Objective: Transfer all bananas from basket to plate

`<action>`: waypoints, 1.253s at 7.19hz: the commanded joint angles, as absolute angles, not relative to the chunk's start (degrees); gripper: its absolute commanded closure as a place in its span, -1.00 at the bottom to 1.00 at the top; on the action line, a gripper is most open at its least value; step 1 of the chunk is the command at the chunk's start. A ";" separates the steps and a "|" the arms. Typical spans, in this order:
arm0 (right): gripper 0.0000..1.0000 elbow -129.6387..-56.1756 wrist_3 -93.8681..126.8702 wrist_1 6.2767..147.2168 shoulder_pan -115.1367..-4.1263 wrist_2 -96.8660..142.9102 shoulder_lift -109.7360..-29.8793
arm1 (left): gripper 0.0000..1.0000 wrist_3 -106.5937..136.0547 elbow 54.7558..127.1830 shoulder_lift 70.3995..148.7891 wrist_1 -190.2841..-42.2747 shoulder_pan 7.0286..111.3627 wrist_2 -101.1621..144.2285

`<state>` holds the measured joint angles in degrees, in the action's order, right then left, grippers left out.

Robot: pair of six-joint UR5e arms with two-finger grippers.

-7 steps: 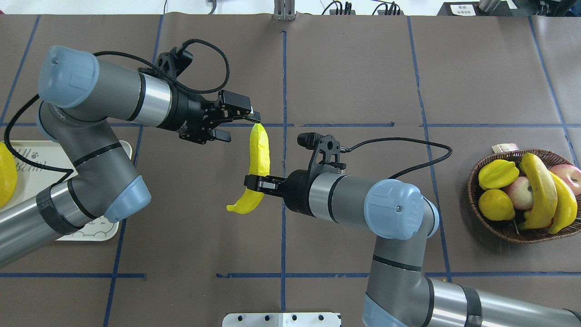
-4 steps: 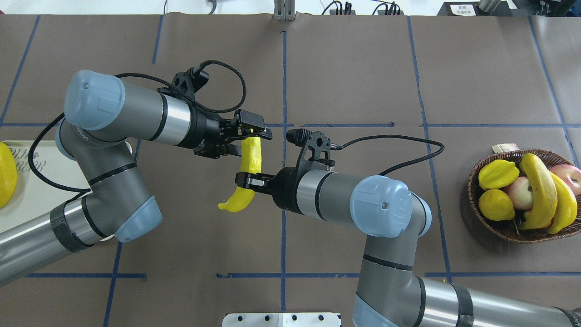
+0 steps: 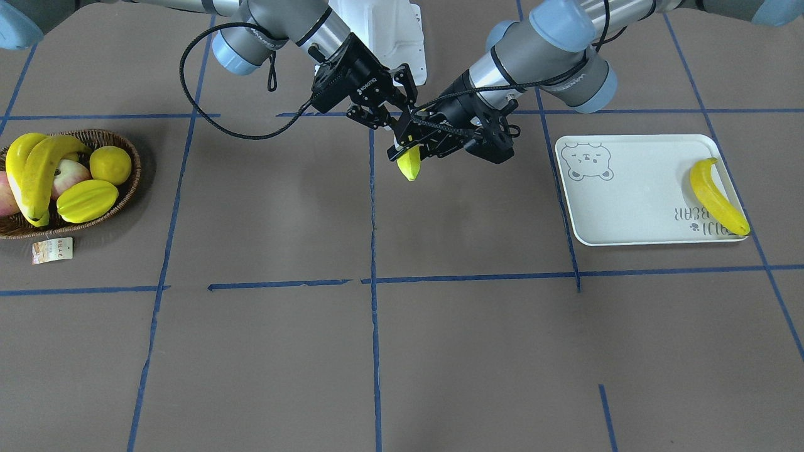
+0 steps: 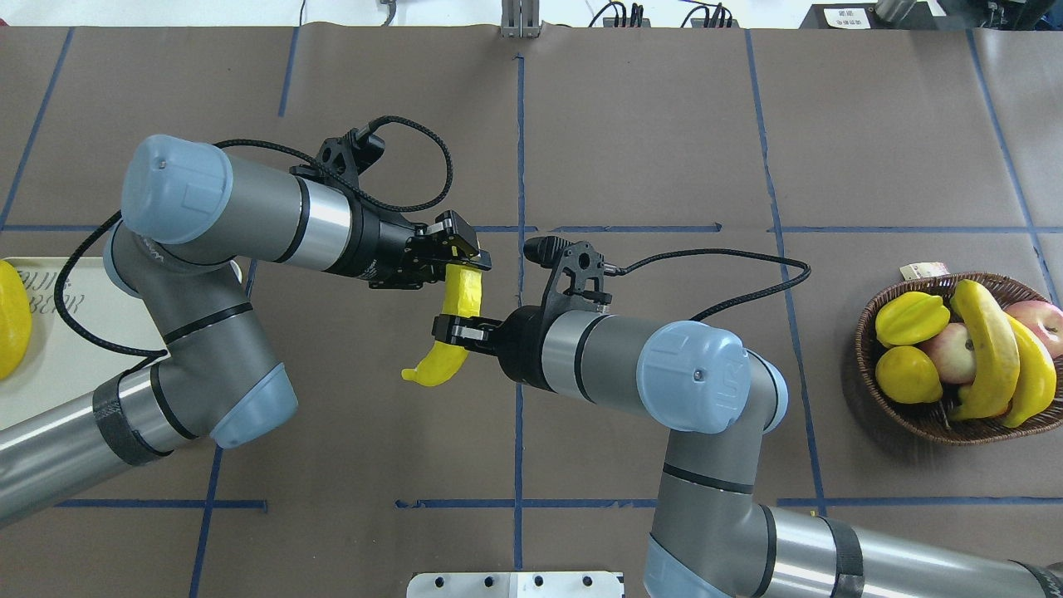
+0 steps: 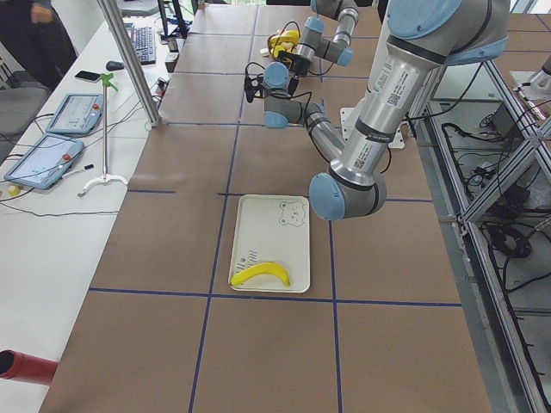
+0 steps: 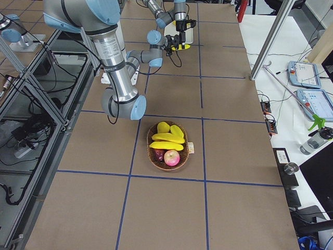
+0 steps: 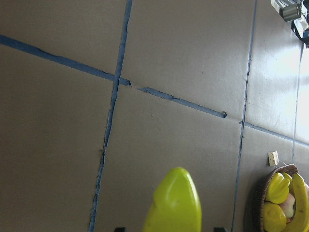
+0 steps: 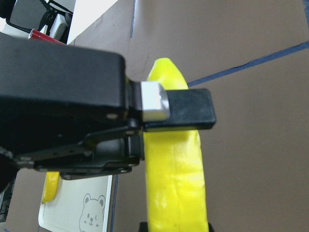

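In the overhead view, the brown-papered counter carries everything. The left arm reaches in from 9 o'clock and the right arm from 5 o'clock, and they meet mid-counter. The plate lies at 9 o'clock, with a lone banana along its outer edge. The basket sits at 3 o'clock and holds two basket bananas, a starfruit, a lemon and apples. Its paper tag is at the 12 o'clock rim. The held banana hangs above mid-counter, well apart from both. The right pincer is clamped across its middle. The left pincer is closing on its 12 o'clock end.
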<state>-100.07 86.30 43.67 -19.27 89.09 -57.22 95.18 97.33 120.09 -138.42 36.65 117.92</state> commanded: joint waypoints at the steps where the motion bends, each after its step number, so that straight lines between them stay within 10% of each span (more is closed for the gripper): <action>1: 0.56 -100.02 86.92 43.59 -19.34 89.12 -57.13 | 1.00 95.19 97.56 119.53 -138.43 36.74 117.86; 3: -0.99 -100.11 90.79 43.68 -19.42 89.12 -57.22 | 1.00 95.19 97.56 119.44 -138.34 37.00 117.86; 9: -1.00 -104.24 90.70 46.56 -21.35 92.53 -60.55 | 1.00 93.35 103.16 114.10 -125.66 42.70 117.69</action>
